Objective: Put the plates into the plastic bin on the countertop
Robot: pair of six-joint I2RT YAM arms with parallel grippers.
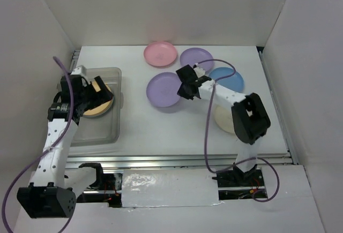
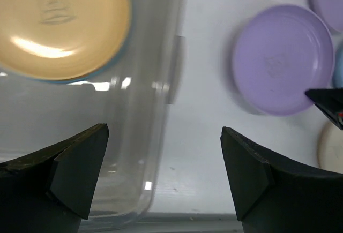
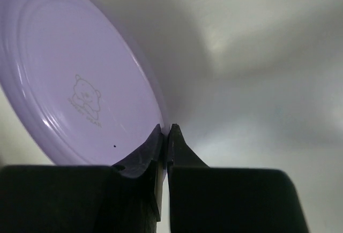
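Our right jaws pinch shut on the rim of the round purple plastic plate (image 3: pixel 80 83), which fans out left of them, apparently tipped off the white table (image 1: pixel 139 126) for carrying. Our left jaws gape wide and empty. Ahead of their left tip, the clear rectangular plastic bin (image 2: pixel 161 110) holds a round orange-yellow plastic plate (image 2: pixel 59 24).

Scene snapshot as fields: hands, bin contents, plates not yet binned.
left hand: open, above the bin
right hand: shut on rim of near purple plate, plate tilted
bin contents: yellow plate on a blue plate
outside bin: pink plate, far purple plate, blue plate, cream plate
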